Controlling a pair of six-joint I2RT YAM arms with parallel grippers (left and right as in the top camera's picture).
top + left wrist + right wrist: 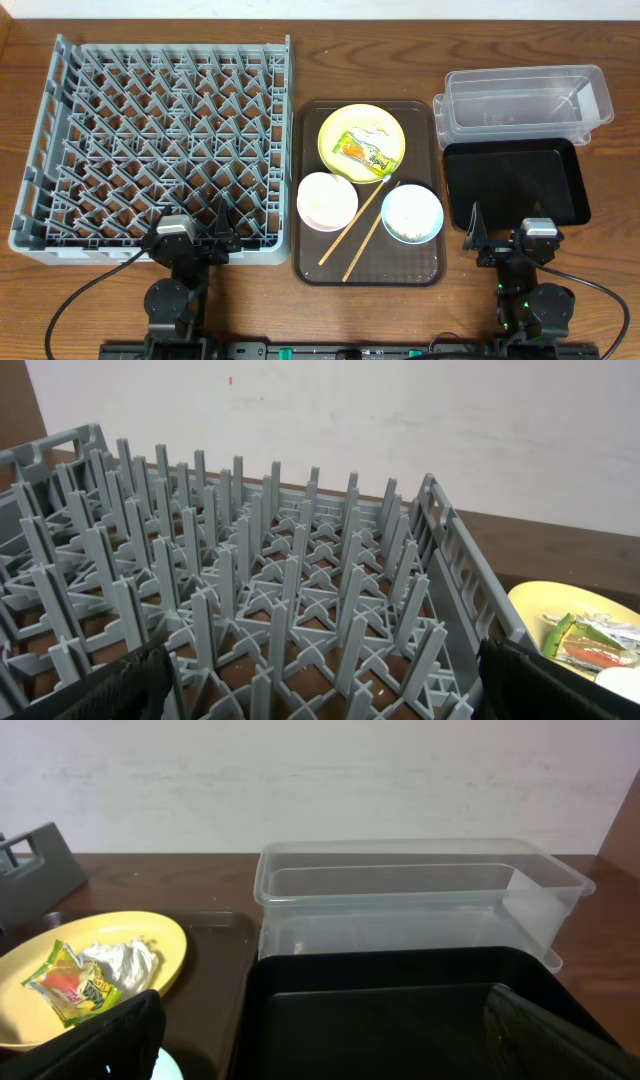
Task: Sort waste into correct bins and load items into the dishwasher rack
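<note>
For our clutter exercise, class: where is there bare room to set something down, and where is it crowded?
Free: the black tray, the clear tub behind it, the rack, and the brown tray's near corner before the blue bowl. Crowded: its middle, where plate, white bowl and chopsticks sit close.

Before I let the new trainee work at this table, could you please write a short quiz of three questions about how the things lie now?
1. True or false: the dishwasher rack already holds a bowl.
2. What lies on the yellow-green plate?
A. a spoon and a fork
B. a snack wrapper and crumpled tissue
C. nothing at all
3. How many bowls stand on the brown serving tray?

Key
1. False: the rack is empty.
2. B
3. Two: the white bowl and the light blue bowl.
</note>
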